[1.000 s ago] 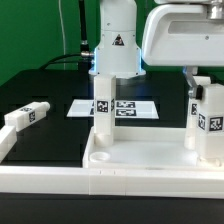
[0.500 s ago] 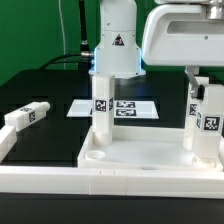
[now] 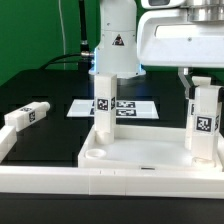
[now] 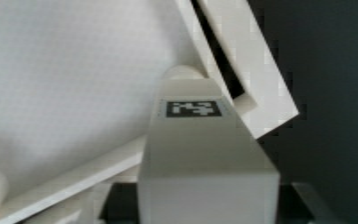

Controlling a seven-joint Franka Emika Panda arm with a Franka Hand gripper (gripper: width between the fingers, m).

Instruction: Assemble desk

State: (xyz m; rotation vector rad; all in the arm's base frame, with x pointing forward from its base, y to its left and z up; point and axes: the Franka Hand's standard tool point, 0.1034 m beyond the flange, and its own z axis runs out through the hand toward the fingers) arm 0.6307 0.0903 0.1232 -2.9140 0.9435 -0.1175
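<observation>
1. The smooth white plastic desk panel (image 3: 150, 158), rectangular with a raised rim, lies on the black bench (image 3: 45, 85).
2. A loose leg (image 3: 25, 117), square and tagged, lies at the exterior view's left.
3. The first leg (image 3: 103, 112) and the second leg (image 3: 205, 125) stand upright at the panel's far corners.
4. The tool (image 3: 200, 80) sits at the second leg's top. It grips the leg.
5. The flat marker board (image 3: 135, 108) lies behind.

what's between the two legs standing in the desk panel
In the exterior view, only bare panel lies between the leg at that view's left and the other leg. The marker board lies behind them.
</observation>
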